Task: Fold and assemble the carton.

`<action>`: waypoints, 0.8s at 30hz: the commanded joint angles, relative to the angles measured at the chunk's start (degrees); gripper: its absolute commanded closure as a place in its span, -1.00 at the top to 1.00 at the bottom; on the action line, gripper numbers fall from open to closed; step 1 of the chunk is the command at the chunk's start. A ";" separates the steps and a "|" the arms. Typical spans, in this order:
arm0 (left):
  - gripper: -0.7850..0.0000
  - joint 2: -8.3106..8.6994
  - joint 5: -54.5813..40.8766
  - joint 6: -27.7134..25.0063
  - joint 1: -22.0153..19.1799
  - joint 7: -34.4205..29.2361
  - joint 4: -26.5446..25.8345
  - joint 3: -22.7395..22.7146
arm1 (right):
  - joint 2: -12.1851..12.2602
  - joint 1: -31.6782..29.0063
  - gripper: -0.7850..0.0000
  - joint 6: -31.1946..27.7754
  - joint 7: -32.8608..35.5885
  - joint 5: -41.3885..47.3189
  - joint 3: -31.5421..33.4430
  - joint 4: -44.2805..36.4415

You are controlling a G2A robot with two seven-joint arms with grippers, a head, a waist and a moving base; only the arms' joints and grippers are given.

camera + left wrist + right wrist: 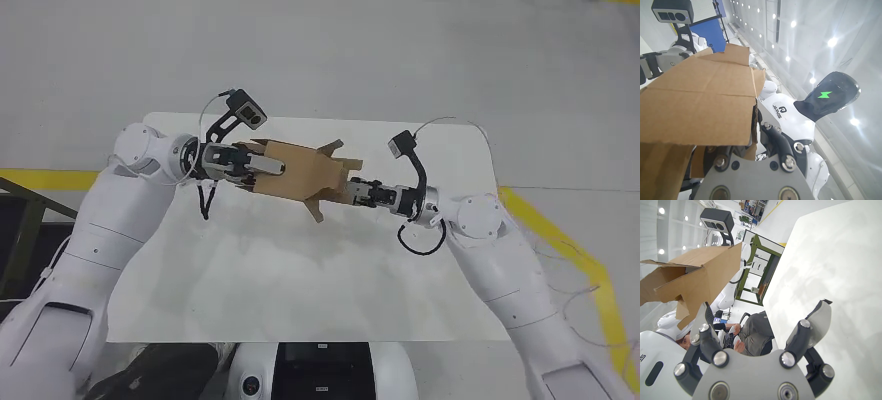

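left pincer (264, 164): I'm pinching the carton (300, 172) | right pincer (352, 189): hanging spread beside a flap (684, 313) | tip: nudging it in slow

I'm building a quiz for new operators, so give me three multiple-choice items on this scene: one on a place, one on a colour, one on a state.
1. Where is the carton? A, in the left gripper, off the table; B, lying flat; C, on the floor.
2. The carton's colour? A, white; B, brown; C, green.
3. The right gripper is: A, shut on the carton; B, open; C, shut on nothing.
Key: A, the top view shows the left gripper clamping its end; B, it is plain brown cardboard; B, its wrist view shows it spread wide.
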 commanded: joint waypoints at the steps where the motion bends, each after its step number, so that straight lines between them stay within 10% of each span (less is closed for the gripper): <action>1: -1.00 0.01 0.14 -0.03 -0.10 0.00 0.20 0.47 | -0.05 -0.17 1.00 -0.36 0.40 0.56 -0.28 -0.53; 24: -1.00 -0.47 3.02 -0.50 -1.64 0.00 0.34 4.40 | 0.28 -1.85 1.00 -0.07 0.86 -0.84 -0.61 -4.95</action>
